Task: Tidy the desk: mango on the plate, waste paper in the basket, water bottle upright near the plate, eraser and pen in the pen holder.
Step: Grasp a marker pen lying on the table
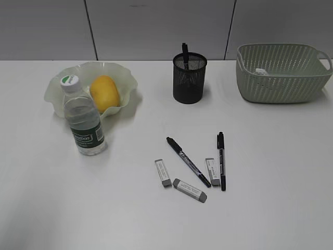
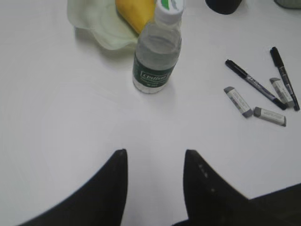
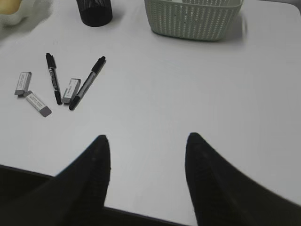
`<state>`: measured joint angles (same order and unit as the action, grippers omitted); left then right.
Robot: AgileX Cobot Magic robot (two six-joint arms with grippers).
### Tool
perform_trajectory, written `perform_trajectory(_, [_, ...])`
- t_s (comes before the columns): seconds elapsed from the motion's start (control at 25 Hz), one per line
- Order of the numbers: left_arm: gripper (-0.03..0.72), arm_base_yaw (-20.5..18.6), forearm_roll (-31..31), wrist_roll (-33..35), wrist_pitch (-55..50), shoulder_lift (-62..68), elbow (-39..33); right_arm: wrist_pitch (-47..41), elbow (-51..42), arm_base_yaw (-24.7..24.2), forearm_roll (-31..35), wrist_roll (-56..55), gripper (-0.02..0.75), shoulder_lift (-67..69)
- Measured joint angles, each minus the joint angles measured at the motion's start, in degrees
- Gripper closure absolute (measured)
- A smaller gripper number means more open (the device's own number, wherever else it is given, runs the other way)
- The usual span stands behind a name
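Note:
A yellow mango [image 1: 105,92] lies on the pale green wavy plate [image 1: 57,86]. A water bottle [image 1: 82,117] stands upright just in front of the plate. Two black pens [image 1: 188,161] [image 1: 221,160] and three grey erasers [image 1: 163,172] [image 1: 189,189] [image 1: 212,171] lie on the table in the middle. The black mesh pen holder [image 1: 189,78] holds one pen. A scrap of white paper [image 1: 260,72] lies in the green basket [image 1: 281,73]. My left gripper [image 2: 155,155] and right gripper [image 3: 146,141] are open and empty, high over bare table; neither shows in the exterior view.
The white table [image 1: 270,172] runs to a grey panelled wall behind. The basket stands at the back right, close to the table's right edge. In the right wrist view the table's near edge [image 3: 141,214] lies just under the fingers.

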<state>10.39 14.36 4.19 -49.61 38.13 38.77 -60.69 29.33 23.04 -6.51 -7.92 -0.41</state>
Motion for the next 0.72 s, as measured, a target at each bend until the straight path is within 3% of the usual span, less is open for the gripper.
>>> perform_trajectory(0.16, [0.390,4.33,0.95,0.72,4.10,12.58,4.84,0.70,-0.04,0.00,0.63,0.01,0.339,0.00])
perform_trajectory(0.28, [0.390,11.58,-0.12,-1.55,6.80,19.27,8.02,0.83,-0.04,0.00,0.86,0.06,0.342,0.00])
perform_trajectory(0.36, [0.390,18.19,-4.67,-7.46,9.27,24.25,10.07,0.82,-0.04,-0.24,1.27,0.06,0.344,0.00])
perform_trajectory(0.52, [0.390,29.52,-19.71,-23.40,11.86,36.48,14.38,0.82,-0.04,-2.35,1.73,0.06,0.346,0.00])
perform_trajectory(0.6, [0.390,32.25,-23.52,-28.80,12.30,43.03,16.88,0.82,-0.04,-4.36,2.01,0.06,0.348,0.00])
perform_trajectory(0.72, [0.379,33.48,-24.00,-31.28,13.42,51.59,21.20,0.82,-0.04,-7.63,2.64,0.06,0.351,0.00])
